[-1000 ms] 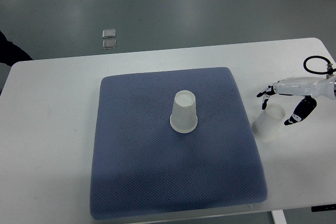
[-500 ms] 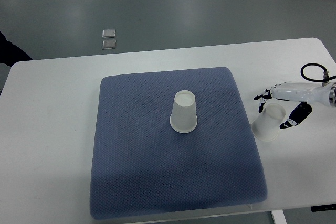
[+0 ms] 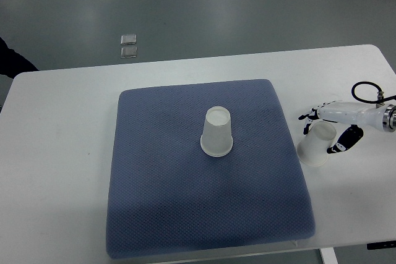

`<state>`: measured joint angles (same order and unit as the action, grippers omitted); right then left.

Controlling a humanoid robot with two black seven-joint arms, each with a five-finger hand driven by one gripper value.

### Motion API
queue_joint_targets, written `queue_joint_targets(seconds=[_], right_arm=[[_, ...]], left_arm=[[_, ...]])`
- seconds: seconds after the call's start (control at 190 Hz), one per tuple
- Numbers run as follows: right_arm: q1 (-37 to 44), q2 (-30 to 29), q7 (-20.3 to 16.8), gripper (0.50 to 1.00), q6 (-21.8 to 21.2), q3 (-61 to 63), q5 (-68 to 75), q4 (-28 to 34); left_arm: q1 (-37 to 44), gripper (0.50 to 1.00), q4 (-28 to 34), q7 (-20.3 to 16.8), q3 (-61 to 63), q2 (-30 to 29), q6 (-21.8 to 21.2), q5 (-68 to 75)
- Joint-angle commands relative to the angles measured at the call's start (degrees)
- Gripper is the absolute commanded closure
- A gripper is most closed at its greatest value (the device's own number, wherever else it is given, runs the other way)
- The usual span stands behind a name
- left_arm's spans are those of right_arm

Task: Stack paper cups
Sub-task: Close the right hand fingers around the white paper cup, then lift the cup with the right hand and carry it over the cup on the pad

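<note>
Your right hand [image 3: 327,129] straddles a cup [image 3: 315,144] near the table's [image 3: 62,153] right edge, fingers wide, not gripping. The other cup [image 3: 216,132] stands inverted mid-mat [image 3: 154,202].

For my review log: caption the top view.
Right hand closing around an upside-down paper cup beside the blue mat.

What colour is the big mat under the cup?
The mat is dark blue-grey with a bumpy woven texture, seen in the top view.
</note>
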<state>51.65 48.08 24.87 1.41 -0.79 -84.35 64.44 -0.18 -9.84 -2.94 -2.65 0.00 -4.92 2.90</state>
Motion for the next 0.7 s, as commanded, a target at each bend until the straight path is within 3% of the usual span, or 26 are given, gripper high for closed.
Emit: queue_joint_targets(seconds=[0.0,0.321,0.694], right_arm=[[-0.1,-0.2,0.0,0.632,0.1,0.0,0.0,-0.2],[-0.1,-0.5,0.0,0.769,-0.6,-0.1,0.1,-0.2],[0.8,0.6,0.1,0.777,-0.9,0.5,0.4,-0.2]], left_arm=[[0.0,0.5,0.0,0.0,-0.1,0.0,0.0,0.0],[0.0,0.5,0.0,0.0,0.0,0.0,0.0,0.0],[0.0,0.5,0.0,0.0,0.0,0.0,0.0,0.0]])
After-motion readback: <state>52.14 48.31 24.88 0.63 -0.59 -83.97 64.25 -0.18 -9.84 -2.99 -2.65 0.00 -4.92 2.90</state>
